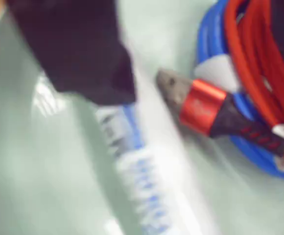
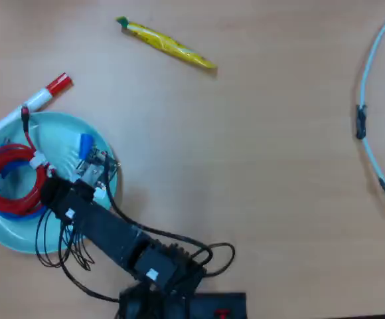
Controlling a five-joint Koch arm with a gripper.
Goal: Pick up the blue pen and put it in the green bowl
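Note:
The green bowl (image 2: 20, 236) sits at the left of the overhead view and fills the blurred wrist view (image 1: 34, 171). The blue pen (image 1: 134, 161) lies inside it, its white barrel and blue print running down from under a dark jaw. Overhead, only its blue cap (image 2: 85, 141) shows beside the arm's head. My gripper (image 1: 201, 68) hangs low over the bowl (image 2: 79, 159). Its jaws stand wide apart, one at the top left and one at the top right of the wrist view. Nothing is between them.
Coiled red and blue cables (image 2: 10, 183) lie in the bowl's left half, with a red USB plug (image 1: 205, 107) close to the pen. A red-capped marker (image 2: 36, 100) lies outside the bowl's far rim. A yellow packet (image 2: 169, 43) and a pale cable (image 2: 372, 100) lie farther off.

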